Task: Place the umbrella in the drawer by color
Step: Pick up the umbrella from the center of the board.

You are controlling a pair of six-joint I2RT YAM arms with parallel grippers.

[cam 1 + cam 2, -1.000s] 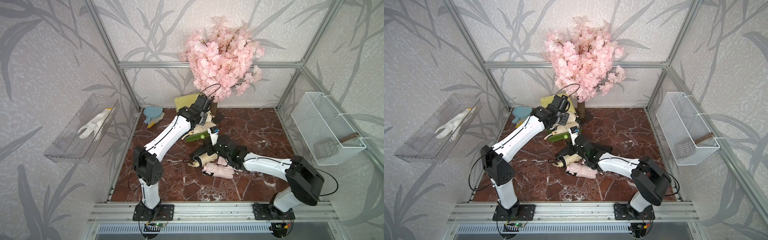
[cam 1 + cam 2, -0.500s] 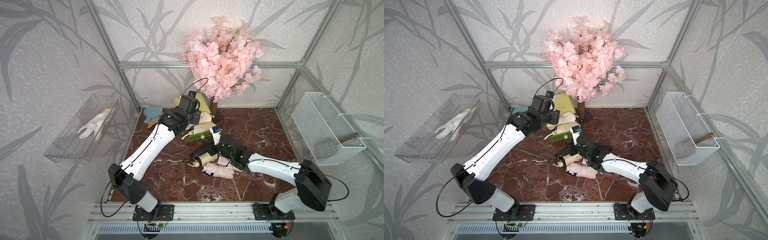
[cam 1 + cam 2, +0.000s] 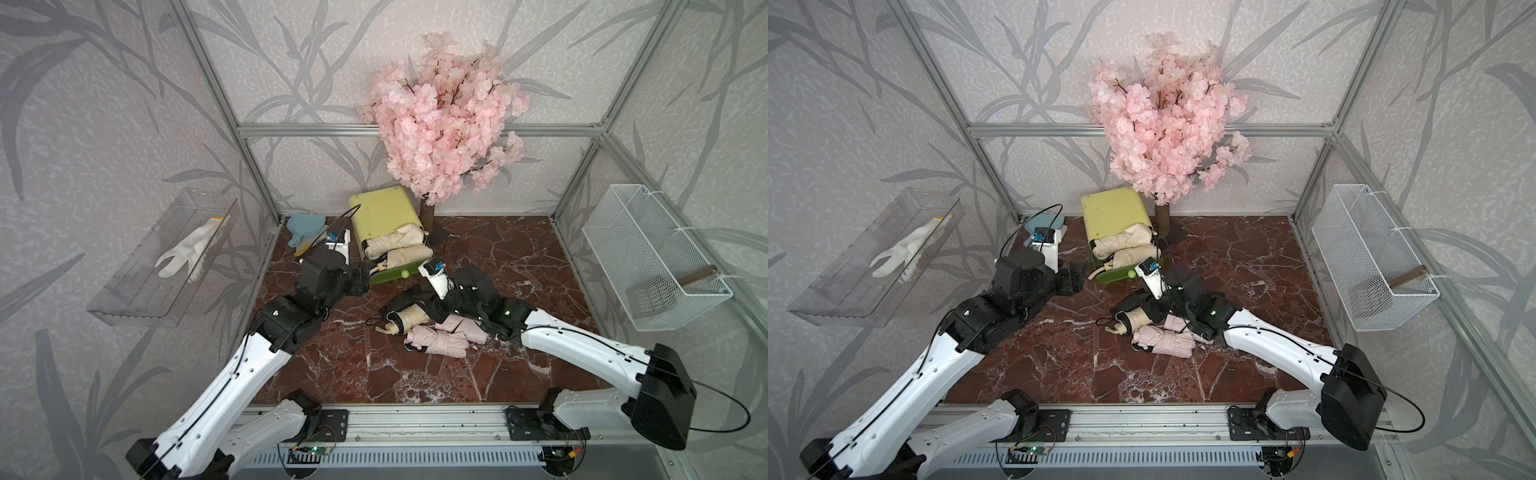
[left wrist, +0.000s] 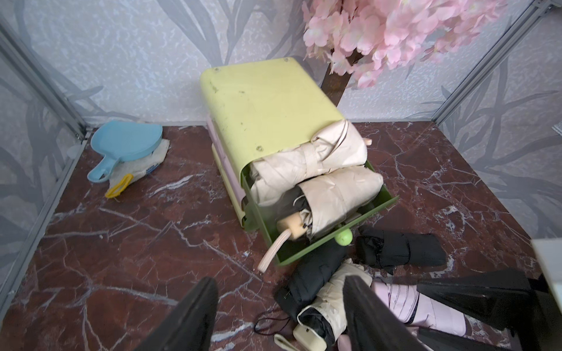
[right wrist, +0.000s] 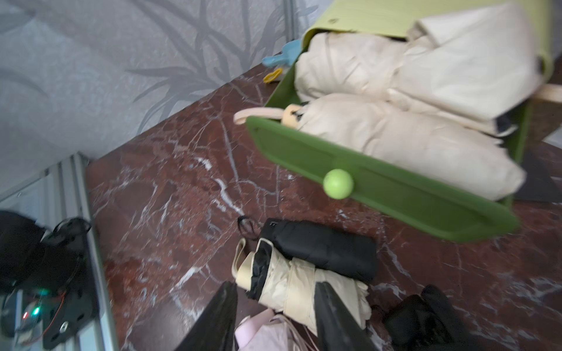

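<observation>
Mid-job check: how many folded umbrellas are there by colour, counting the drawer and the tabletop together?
Cream umbrellas: 3, two in the green drawer, one on the table.
Black umbrellas: 2, both on the table.
Pink umbrellas: 1 for sure, possibly 2.
Total: 6 at least.

Red marble surface (image 3: 332, 365): at the back stands the yellow drawer unit (image 3: 382, 212), with the tree trunk (image 3: 427, 210) just beside it. A blue scoop (image 3: 305, 224) lies over a cloth (image 4: 155, 155) in the back corner. Mid-surface, bunched together: beige umbrella (image 3: 409, 318), pink umbrella (image 3: 436, 343), black umbrella (image 5: 319, 247).
</observation>
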